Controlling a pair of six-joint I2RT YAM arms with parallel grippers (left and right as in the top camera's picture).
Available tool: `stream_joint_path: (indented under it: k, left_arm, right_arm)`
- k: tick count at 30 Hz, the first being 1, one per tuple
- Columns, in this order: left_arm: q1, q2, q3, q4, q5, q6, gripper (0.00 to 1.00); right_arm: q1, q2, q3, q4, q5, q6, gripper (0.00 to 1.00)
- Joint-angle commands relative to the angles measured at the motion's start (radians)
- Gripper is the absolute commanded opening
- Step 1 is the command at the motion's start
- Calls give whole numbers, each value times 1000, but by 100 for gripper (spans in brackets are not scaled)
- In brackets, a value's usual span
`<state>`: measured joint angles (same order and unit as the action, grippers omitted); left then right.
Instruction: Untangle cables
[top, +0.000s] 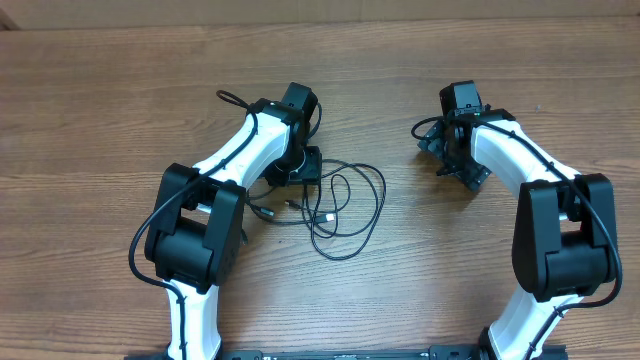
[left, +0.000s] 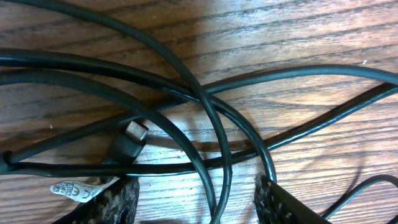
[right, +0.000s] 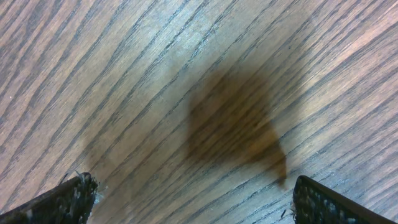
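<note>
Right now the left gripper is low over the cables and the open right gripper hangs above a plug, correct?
The last part is wrong: the right wrist view shows only bare table under the open right gripper. The left gripper is low over the cables, as said.
</note>
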<state>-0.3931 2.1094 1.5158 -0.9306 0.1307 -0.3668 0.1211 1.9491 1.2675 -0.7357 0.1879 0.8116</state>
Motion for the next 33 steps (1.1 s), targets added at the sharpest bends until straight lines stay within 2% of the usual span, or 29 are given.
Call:
stream_joint_path:
  k: [1,33]
  left_arm:
    - [-13,-33,-9,-1,-10,-7,61]
    - [-18,-33,-9,2,-11,-6,59]
  right_arm:
    - [-1,-11,-5,2,8,3,100]
    - [-1,-11,-5,2,8,3,100]
